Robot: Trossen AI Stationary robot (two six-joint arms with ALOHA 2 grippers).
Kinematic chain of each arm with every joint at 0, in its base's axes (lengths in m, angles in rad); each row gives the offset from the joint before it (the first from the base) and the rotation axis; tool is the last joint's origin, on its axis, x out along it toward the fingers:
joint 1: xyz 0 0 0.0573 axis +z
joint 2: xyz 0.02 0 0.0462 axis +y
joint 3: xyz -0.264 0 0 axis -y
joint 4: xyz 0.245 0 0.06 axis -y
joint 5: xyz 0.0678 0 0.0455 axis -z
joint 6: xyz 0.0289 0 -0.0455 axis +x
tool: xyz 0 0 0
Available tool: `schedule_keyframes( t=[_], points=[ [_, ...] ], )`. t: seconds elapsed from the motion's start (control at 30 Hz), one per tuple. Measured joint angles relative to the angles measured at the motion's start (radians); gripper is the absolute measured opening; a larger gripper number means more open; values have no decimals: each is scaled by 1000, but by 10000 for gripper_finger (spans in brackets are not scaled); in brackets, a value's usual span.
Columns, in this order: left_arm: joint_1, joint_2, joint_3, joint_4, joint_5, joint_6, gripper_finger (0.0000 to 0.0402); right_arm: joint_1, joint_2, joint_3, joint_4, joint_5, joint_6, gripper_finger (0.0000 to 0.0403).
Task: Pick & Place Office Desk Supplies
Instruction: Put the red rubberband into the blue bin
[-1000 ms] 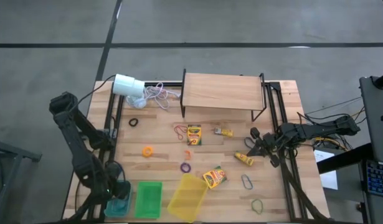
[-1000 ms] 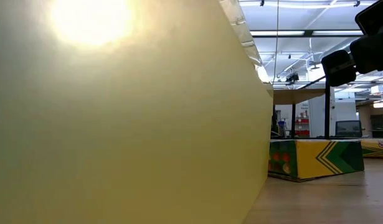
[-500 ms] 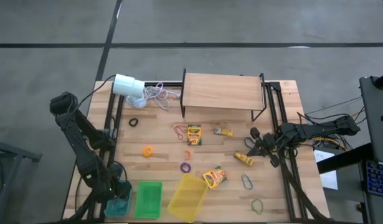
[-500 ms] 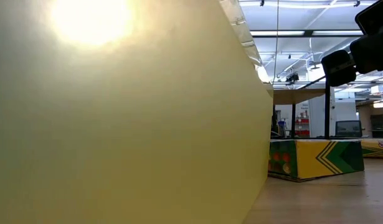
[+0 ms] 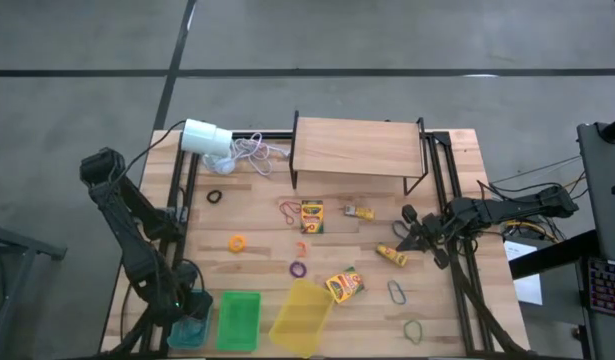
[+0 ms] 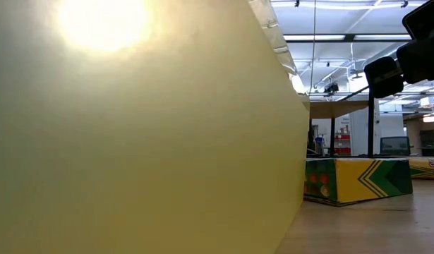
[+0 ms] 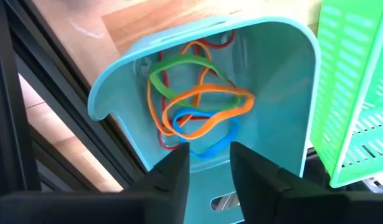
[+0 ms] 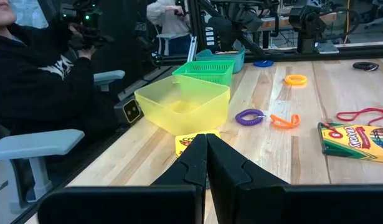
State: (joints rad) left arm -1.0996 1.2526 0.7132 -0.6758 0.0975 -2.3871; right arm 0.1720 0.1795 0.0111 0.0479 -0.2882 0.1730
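Since a tangle of thin rubber-band loops point(image 7: 200, 106) lies on the floor of the small teal plastic bin point(image 7: 284, 93) at the table's near left corner, with the left gripper point(image 7: 210, 152) hanging just above it, I judge the step in hand to be the drop of a band into that bin. The gripper's two dark fingers stand a little apart, a narrow gap with nothing between them. At least four loops are in the bin: orange, green, blue and red.

The next move, as I read it, calls for lifting the left arm clear of the bin's wall and reaching for another loose band; the blue loop lies nearest that side.

Nine loops show loose on the wooden table point(image 5: 257, 225), the others being black, orange, red, small orange, purple, two grey and green. Two yellow-and-green crayon boxes point(image 5: 312, 216) lie mid-table, well apart, and two tiny yellow packets point(image 5: 360, 212).

Beside the teal bin sit a green mesh basket point(image 5: 238, 320) and a tilted yellow translucent bin point(image 5: 302, 317): three containers.

The right gripper point(image 5: 412, 235) waits pinched closed and empty, just beside the nearer packet.
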Motion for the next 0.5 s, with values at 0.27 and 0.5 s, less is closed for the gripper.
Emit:
schedule_keyframes(
  t=[0.27,0.5],
  points=[
    [5,-8,0,-1,0,-4,137,0,0,0,0,0,0,8],
    [54,-60,13,-46,-8,-22,136,0,0,0,0,0,0,8]
  ],
)
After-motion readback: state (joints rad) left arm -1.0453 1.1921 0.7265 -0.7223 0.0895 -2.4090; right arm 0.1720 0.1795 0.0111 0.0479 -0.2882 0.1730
